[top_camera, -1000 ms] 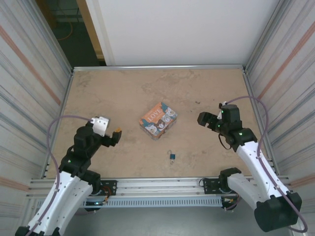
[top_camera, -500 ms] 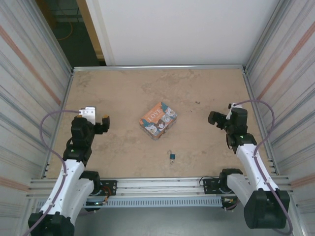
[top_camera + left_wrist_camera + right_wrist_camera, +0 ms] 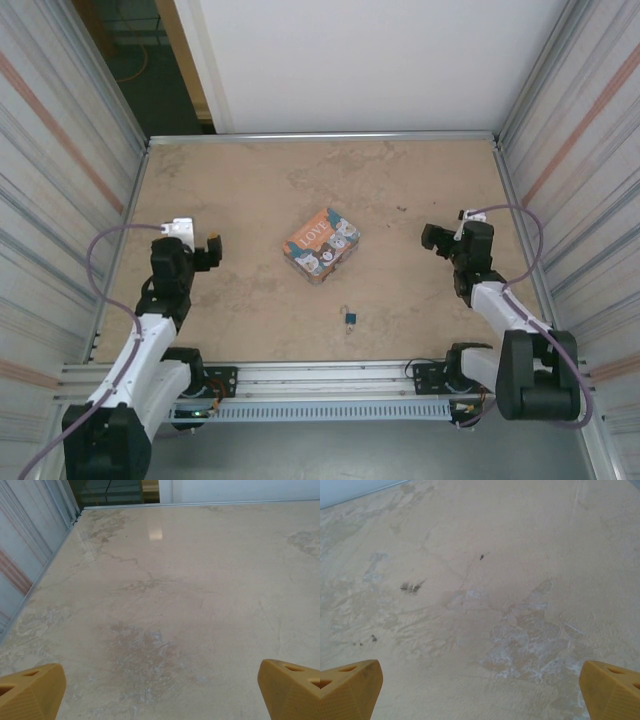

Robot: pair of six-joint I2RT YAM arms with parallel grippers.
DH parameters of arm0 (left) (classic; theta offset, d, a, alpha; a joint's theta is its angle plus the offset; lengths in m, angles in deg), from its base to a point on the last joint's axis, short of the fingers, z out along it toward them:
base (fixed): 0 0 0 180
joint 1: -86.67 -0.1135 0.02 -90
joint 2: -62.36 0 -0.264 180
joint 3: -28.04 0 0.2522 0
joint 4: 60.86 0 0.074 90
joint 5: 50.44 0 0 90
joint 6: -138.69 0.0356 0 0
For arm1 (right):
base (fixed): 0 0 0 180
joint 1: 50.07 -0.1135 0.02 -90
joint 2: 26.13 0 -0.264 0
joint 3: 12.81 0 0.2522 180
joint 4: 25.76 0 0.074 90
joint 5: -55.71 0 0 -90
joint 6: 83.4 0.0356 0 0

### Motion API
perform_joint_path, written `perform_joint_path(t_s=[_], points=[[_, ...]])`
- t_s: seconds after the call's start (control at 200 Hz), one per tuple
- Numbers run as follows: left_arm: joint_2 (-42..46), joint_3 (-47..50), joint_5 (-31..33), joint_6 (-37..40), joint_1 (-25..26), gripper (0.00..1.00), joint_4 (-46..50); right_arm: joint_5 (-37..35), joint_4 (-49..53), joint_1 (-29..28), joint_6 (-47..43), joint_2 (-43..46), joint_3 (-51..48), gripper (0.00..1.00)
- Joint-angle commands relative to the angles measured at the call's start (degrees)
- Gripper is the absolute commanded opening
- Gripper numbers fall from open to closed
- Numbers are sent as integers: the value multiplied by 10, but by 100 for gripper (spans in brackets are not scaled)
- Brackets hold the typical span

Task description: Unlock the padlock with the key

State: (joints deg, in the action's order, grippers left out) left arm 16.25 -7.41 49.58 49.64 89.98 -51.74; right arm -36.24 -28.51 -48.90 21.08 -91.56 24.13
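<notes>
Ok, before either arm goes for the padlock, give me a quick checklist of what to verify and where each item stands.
1. Left gripper open, nothing held: ok.
2. Right gripper open, nothing held: ok.
3. Padlock located, lying on the table apart from the box: ok.
4. Key spotted: cannot tell, too small to make out.
5. A gripper above the padlock: not ok, both sit off to the sides.

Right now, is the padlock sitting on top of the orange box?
No, the padlock lies apart from the orange box, nearer the arm bases.
</notes>
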Motion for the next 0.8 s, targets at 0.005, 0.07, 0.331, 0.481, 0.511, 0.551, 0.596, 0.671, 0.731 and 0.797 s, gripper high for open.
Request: perform_joint_path(t_s=[0.005,0.07,0.331,0.481,0.511,0.551,0.596,0.671,0.731,0.797], points=[[-28,3,27,-12,-4,99,-51,-12,-132,3,-9,-29,-20,99],[-47,4,32,-12,-4,99,-66,-6,-169,5,-9,-50,-27,99],[-96,20,42,-14,-5,99,-140,48,-239,12,-23,-81,-57,99],[-118,30,30,-18,-4,99,-174,89,-263,12,-40,-77,-68,99],[-123,32,27,-19,-4,99,-181,96,-267,11,-43,-76,-71,99],[-129,35,24,-20,-5,99,-191,107,-275,11,-48,-74,-75,99],[-136,38,20,-21,-5,99,-201,117,-281,10,-53,-72,-79,99],[-150,43,9,-20,-4,99,-222,127,-288,6,-62,-70,-84,99],[-161,47,-6,-17,-5,99,-242,128,-288,2,-67,-69,-84,99],[-175,51,-22,-14,-5,99,-268,125,-286,1,-68,-69,-82,99]])
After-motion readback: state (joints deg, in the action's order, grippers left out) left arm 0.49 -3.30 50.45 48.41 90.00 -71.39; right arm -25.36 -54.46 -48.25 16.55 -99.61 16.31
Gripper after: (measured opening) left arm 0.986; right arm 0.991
